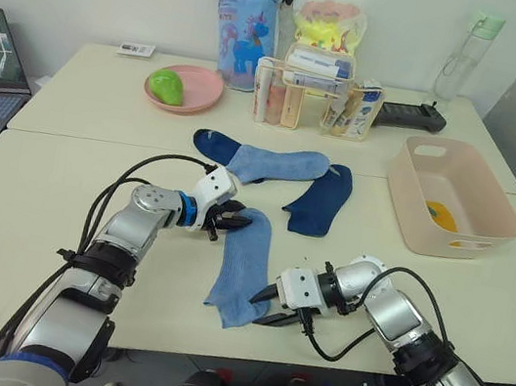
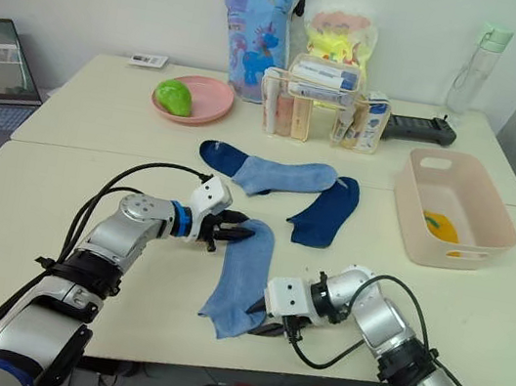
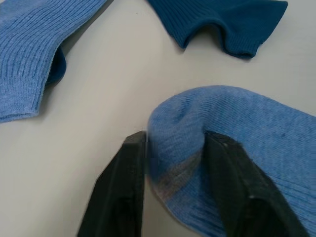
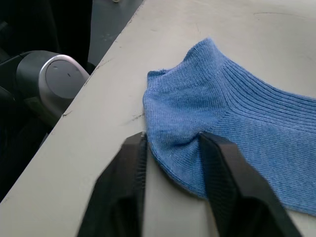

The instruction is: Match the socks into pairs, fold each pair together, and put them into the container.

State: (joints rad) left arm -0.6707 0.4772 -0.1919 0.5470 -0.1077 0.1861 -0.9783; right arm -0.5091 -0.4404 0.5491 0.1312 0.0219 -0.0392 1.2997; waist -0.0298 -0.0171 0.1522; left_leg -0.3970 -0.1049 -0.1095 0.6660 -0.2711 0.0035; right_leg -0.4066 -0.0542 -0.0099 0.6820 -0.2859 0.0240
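With a yellow sock [image 1: 440, 217] already lying in the container [image 1: 404, 206] at right of frame, four socks remain on the table [image 1: 38, 206]: the left gripper [image 1: 224, 219] and right gripper [image 1: 271, 306] each pinch one end of the near light blue sock [image 1: 244, 265] at lower centre, not yet folded.

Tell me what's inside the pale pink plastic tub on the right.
Inside the pale pink rectangular plastic tub, something mustard-yellow lies on the floor, probably folded socks. The near wall hides part of the floor.

Two light blue socks [image 1: 244, 265] and two navy socks [image 1: 321, 199] lie flat on the table; pink container [image 1: 493, 208] (holding something yellow) stands nearby.
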